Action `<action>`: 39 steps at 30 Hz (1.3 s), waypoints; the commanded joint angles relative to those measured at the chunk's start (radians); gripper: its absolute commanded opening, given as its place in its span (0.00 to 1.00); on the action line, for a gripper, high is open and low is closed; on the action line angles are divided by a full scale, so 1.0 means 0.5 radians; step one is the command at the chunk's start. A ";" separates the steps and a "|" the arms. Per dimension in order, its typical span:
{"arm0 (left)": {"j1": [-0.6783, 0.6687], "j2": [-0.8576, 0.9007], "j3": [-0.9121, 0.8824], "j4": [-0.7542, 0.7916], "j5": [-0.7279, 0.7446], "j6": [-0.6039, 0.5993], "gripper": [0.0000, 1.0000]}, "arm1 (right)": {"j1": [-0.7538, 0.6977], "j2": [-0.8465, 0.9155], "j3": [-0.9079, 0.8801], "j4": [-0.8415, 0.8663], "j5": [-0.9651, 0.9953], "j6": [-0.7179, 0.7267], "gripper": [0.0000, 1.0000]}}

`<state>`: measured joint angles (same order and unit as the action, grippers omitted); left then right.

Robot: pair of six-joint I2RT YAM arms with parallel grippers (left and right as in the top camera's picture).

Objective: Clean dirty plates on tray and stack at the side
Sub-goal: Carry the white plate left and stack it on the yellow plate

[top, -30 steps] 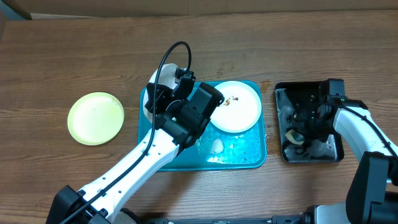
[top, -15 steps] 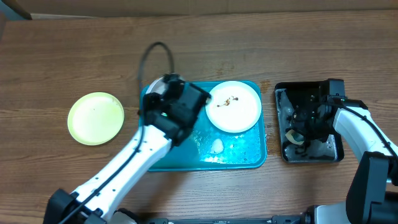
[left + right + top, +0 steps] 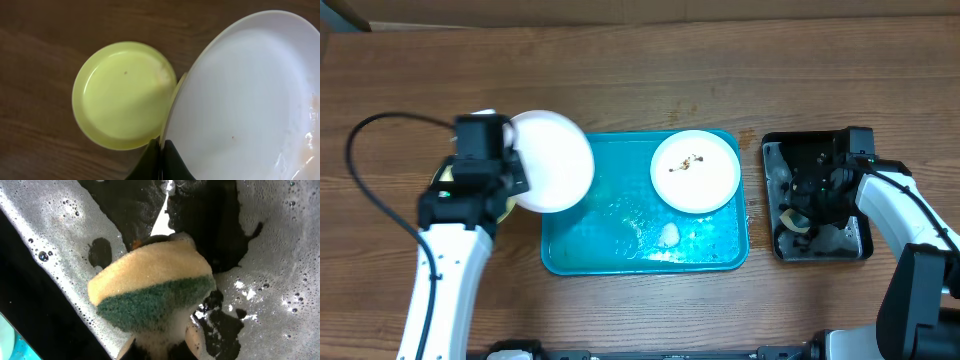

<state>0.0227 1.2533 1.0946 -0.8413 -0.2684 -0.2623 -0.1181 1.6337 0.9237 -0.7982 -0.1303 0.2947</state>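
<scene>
My left gripper [image 3: 512, 165] is shut on the rim of a white plate [image 3: 552, 160] and holds it tilted, past the left edge of the turquoise tray [image 3: 620, 255]. In the left wrist view the gripper [image 3: 162, 156] pinches the white plate's [image 3: 250, 100] edge just above the pale yellow-green plate [image 3: 122, 95], which lies on the table. A second white plate [image 3: 695, 172] with brown smears sits at the tray's right. My right gripper [image 3: 160, 347] is shut on a yellow-green sponge [image 3: 150, 292] inside the black tray [image 3: 855, 240].
Soapy foam and water cover the turquoise tray's floor, with a foam blob [image 3: 668, 235] near the front. The black tray holds suds [image 3: 280, 255]. My left arm hides most of the yellow-green plate in the overhead view. The table is brown wood.
My left arm has swung left off the turquoise tray with the white plate, ending over the yellow-green plate. The right arm has not moved.
</scene>
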 commanded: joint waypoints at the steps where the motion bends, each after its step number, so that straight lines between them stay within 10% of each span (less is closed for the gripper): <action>1: 0.224 0.066 0.030 -0.037 0.192 -0.175 0.04 | 0.000 0.002 0.023 0.005 0.014 -0.009 0.04; 23: 1.096 0.526 0.030 0.040 0.430 -0.436 0.04 | 0.000 0.002 0.023 0.005 0.014 -0.009 0.04; 29: 1.102 0.526 0.030 0.034 0.483 -0.434 0.54 | 0.000 0.002 0.023 0.005 0.014 -0.009 0.04; 39: 0.864 0.526 0.030 0.031 1.140 -0.185 0.55 | 0.000 0.002 0.023 0.007 0.014 -0.009 0.04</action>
<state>0.5201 1.5097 1.0946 -0.8265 0.1528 -0.4324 -0.1177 1.6337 0.9237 -0.8001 -0.1295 0.2939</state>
